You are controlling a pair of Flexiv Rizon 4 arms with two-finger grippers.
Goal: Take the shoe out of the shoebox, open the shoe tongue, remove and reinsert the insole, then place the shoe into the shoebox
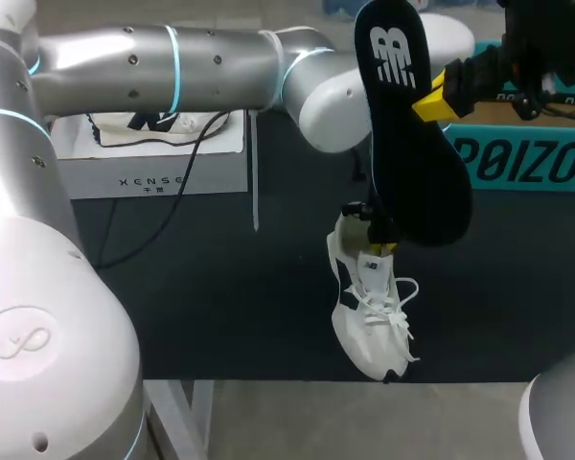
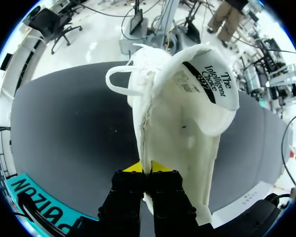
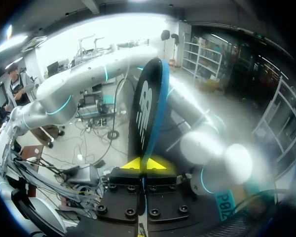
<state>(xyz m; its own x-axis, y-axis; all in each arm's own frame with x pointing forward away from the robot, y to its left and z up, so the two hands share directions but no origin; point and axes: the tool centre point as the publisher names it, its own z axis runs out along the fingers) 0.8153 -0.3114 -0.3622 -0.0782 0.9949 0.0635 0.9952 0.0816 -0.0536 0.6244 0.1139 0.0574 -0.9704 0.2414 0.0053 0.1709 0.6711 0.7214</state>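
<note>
One white lace-up sneaker point(image 1: 369, 307) was held over the near edge of the dark table point(image 1: 220, 287), its collar rim pinched between the left gripper's point(image 2: 147, 167) fingers. The right gripper point(image 3: 144, 163) clamped one black foam insole point(image 1: 407, 144) upright, above the single teal cardboard shoebox point(image 1: 527, 163) at the far right edge.

White shoe point(image 1: 367, 324), black insole point(image 1: 409, 134)

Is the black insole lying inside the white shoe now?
No: the right gripper holds the black insole up in the air, outside the white shoe, which hangs below it.
</note>
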